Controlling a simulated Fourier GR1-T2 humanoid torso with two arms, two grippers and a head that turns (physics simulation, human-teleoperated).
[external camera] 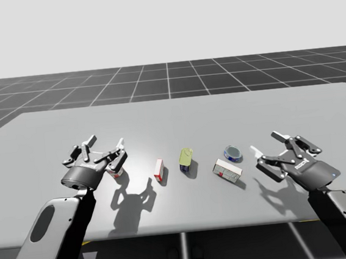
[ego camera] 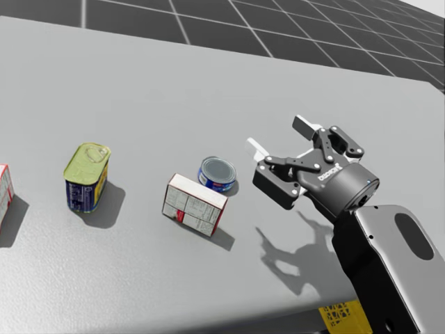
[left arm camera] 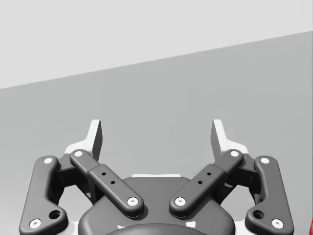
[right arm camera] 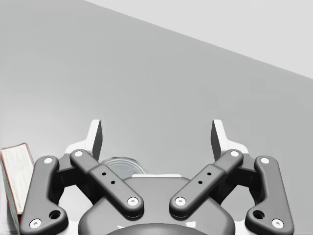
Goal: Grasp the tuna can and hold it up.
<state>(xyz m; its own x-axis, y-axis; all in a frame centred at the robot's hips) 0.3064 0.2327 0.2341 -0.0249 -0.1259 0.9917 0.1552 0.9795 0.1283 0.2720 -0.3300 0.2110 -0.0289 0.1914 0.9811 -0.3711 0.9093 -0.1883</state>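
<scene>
Barely started tbh. My right gripper (ego camera: 279,137) hangs wide open and empty, just beside the tuna can (ego camera: 217,172) but not around it. The can sits flat on the table (ego camera: 174,83), right behind the white box (ego camera: 195,204). Grab and lift both left. Left gripper (left arm camera: 157,134) is open too, well apart.

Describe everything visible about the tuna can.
The tuna can is low, round and metallic, with a blue side band and a shiny grey lid. It stands upright on the table, just behind the white box, seemingly not touching it. My open right hand hovers beside it, not touching.
</scene>
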